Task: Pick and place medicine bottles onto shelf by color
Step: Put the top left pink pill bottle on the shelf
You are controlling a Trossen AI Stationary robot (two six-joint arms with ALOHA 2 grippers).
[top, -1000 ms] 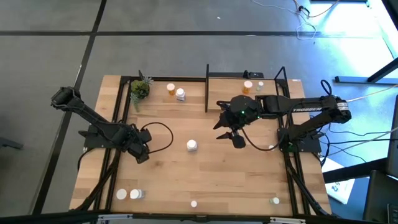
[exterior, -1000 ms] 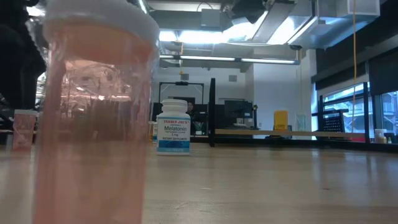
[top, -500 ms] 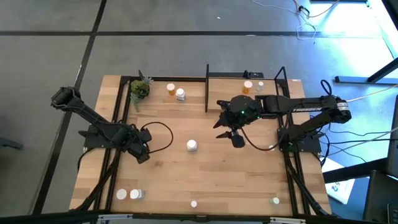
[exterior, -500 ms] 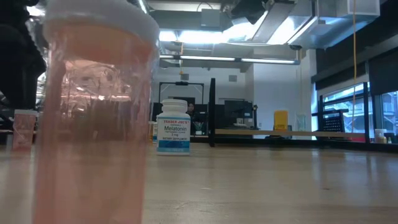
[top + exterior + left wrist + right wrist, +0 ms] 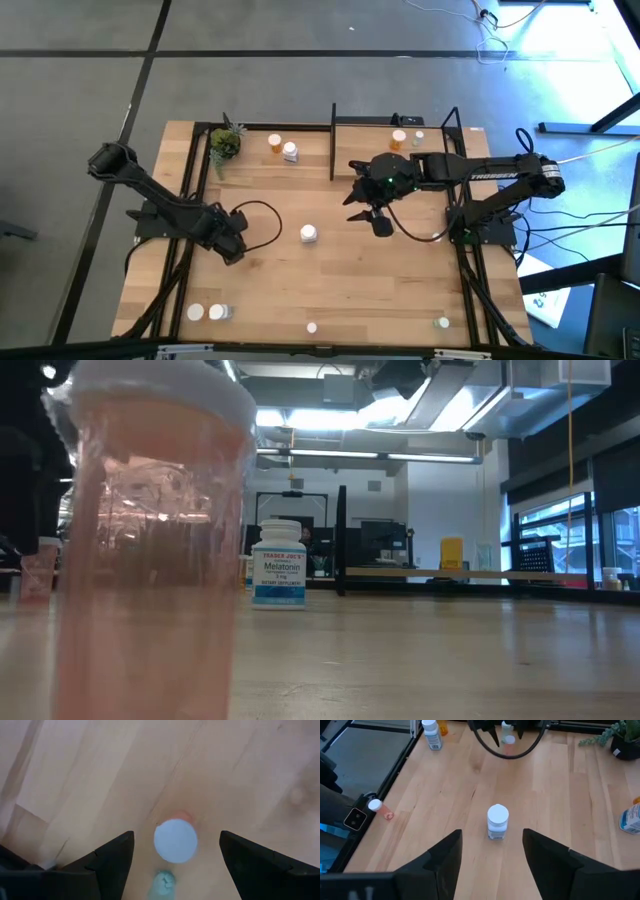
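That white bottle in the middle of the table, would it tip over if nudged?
Probably not easily: the white bottle is squat, standing upright on flat wood. Its round body would likely roll if knocked over. It looks like rigid plastic, so probably not fragile.

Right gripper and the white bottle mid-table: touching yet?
Apart. In the right wrist view the right gripper has open fingers, with bare wood between them and the white bottle; the high view shows a gap too.

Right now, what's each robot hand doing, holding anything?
Left gripper: jaws open, empty, over a white-capped bottle.
Right gripper: jaws open, empty.
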